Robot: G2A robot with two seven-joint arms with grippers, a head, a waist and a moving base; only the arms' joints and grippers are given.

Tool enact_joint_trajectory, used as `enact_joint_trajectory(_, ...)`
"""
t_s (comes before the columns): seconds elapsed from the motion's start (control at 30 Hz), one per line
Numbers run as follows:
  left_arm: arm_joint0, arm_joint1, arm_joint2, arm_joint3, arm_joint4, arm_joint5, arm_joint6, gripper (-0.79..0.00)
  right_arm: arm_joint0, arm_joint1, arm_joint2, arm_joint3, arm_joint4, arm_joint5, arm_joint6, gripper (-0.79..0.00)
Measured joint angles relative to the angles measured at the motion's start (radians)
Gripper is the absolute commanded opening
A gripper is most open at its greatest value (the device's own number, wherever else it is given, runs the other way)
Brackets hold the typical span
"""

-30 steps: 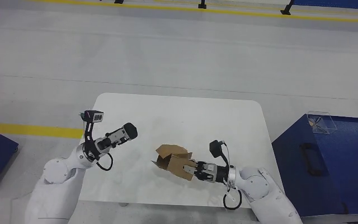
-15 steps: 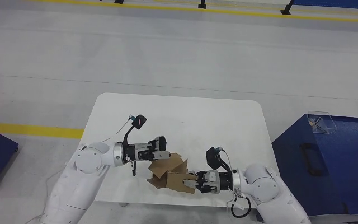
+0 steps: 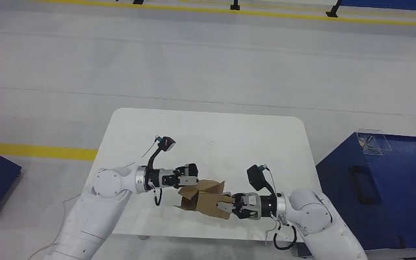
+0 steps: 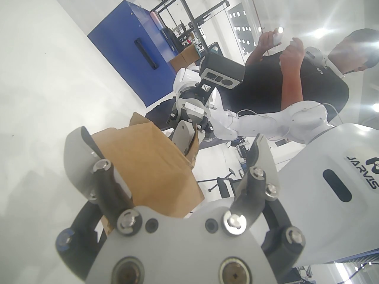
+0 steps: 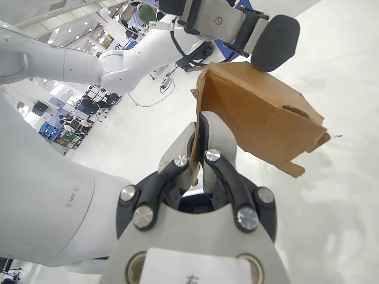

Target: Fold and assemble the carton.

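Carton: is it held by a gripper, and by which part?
The right gripper holds the carton by the edge of one flap, pinched between its fingers. The left gripper is open and grips nothing.

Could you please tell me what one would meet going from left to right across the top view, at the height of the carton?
left gripper, jaws open → carton → right gripper, jaws shut on the carton's edge → blue cabinet

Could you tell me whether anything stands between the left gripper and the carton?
Nothing visible does. The open left gripper is right at the carton, at the end opposite the right gripper, which pinches a flap.
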State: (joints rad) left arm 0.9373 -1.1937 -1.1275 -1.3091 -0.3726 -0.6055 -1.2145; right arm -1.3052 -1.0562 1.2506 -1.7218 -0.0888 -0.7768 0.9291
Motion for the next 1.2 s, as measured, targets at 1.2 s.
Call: enact_joint_trajectory(1.2, 0.2, 0.086, -0.149, -0.495, 0.767, 0.317, 0.13, 0.0, 0.007, 0.032, 0.03, 0.052, 0.186, 0.055, 0.025, -0.785)
